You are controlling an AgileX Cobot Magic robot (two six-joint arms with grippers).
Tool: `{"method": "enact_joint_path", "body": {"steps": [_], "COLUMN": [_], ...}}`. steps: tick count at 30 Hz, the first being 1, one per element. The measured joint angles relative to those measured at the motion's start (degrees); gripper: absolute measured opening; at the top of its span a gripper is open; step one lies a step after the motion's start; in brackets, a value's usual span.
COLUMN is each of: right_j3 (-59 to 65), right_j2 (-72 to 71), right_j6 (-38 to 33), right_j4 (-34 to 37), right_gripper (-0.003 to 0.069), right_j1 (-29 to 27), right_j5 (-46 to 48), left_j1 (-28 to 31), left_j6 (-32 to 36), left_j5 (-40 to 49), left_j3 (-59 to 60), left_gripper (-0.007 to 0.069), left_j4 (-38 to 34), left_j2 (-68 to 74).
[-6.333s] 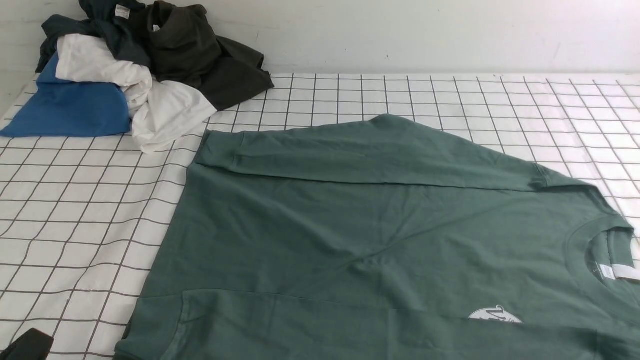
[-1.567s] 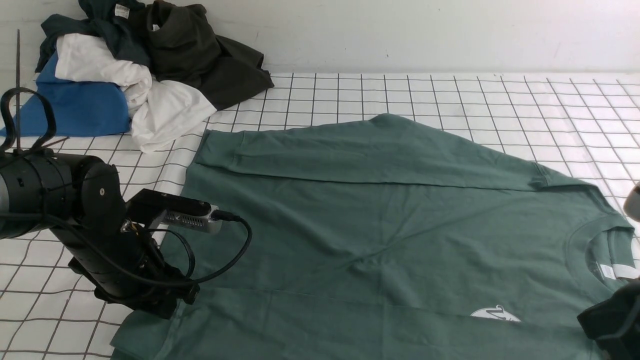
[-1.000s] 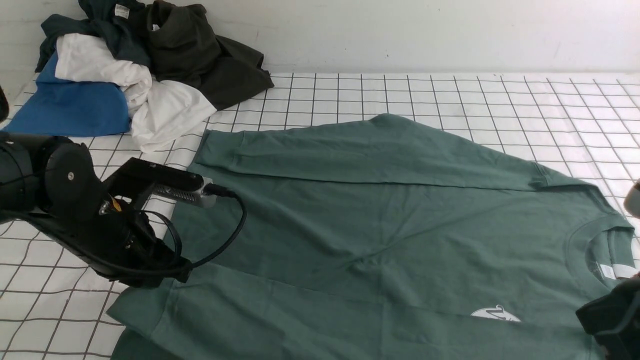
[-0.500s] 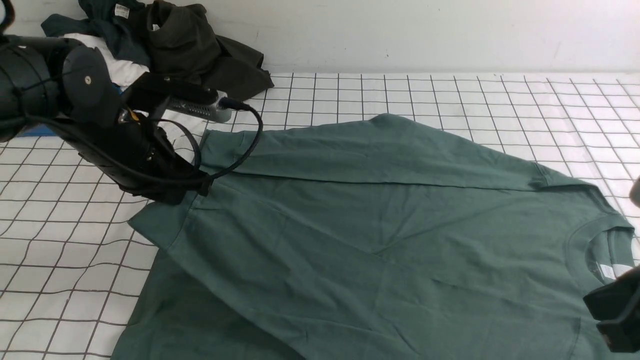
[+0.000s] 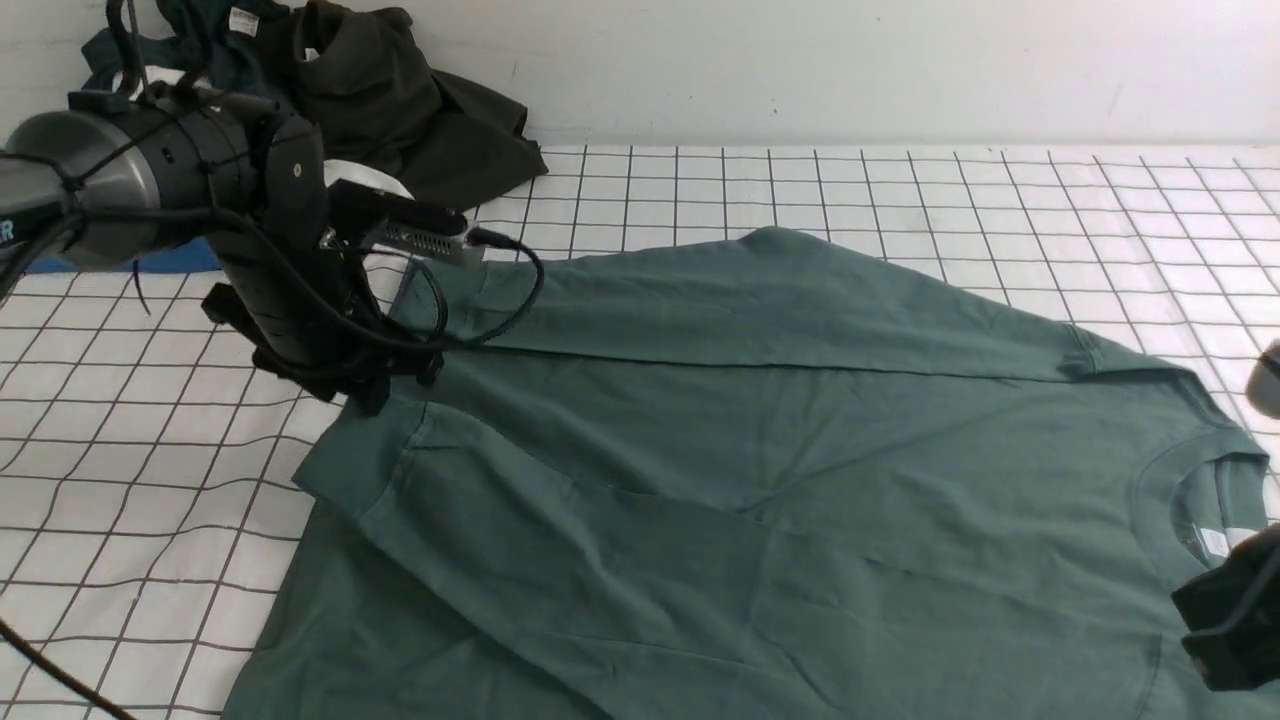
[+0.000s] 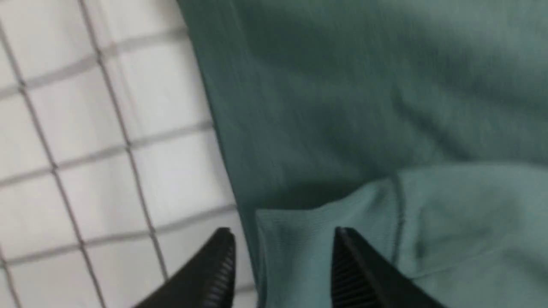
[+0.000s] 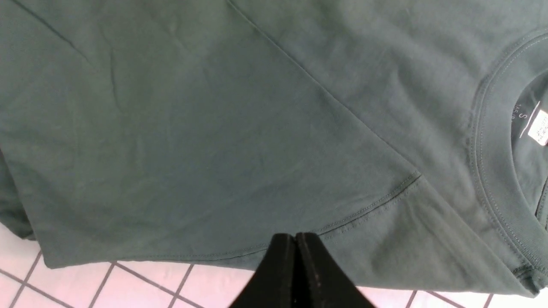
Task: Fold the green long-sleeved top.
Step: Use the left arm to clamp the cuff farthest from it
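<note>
At the green long-sleeved top (image 5: pixel 760 470), left jaws stand apart over its cuff (image 6: pixel 299 244); right jaws pressed together.

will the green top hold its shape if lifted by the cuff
Probably floppy: the green top lies creased, its sleeve draped over the body. Likely light: the cloth looks thin. Lifted by the cuff, the rest would probably trail.

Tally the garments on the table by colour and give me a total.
green: the green long-sleeved top: 1
near-black olive: the olive-black garment: 1
dark teal: the dark teal garment: 1
white: the white garment, mostly hidden: 1
blue: the blue garment, only a sliver showing: 1
Total: 5
</note>
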Motion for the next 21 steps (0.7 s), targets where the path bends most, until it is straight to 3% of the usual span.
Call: {"method": "enact_joint_path", "body": {"steps": [5, 13, 21], "right_j3": [-7.47, -22.24, -24.04], "right_j2": [9.11, 22.16, 28.67], "right_j6": [1.01, 1.20, 0.81], "right_j4": [-0.41, -1.47, -1.47], "right_gripper": [-0.0015, -0.0015, -0.0015], "right_j1": [-1.34, -2.58, -2.60], "right_j5": [-0.05, -1.32, -1.05], "left_j1": [1.62, 4.23, 4.23], "left_j6": [-0.48, -0.48, -0.48], "left_j5": [4.66, 5.68, -0.87], "left_j3": [-14.74, -30.14, -35.46], "left_gripper": [0.0416, 0.0426, 0.0426], "left_j4": [-1.80, -6.47, -7.73], "left_j2": [6.63, 20.72, 28.43]}}
